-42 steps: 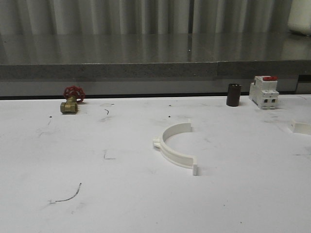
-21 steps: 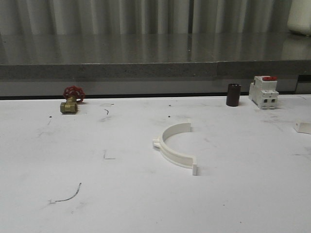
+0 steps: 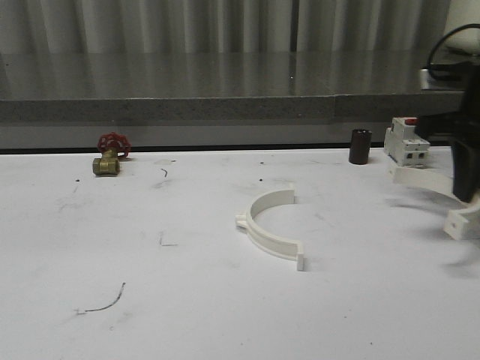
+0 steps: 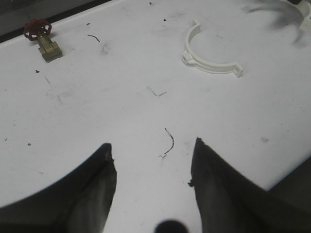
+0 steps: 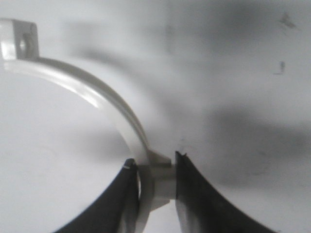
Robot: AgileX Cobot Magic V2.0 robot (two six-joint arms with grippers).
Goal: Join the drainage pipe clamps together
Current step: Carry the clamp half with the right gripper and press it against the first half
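Both tools (image 4: 153, 187) (image 5: 153, 194) have dark, curved, tapering fingers (image 4: 92, 194).

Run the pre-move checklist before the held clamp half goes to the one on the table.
1. Right pincer shut on the white plastic semicircular held clamp half: ok.
2. Held half lifted off the white table: ok.
3. Second white semicircular clamp half lying flat, open side facing right: ok.
4. Left pincer open, apart from it: ok.
5. White boxy breaker with red top near the held half: not ok.
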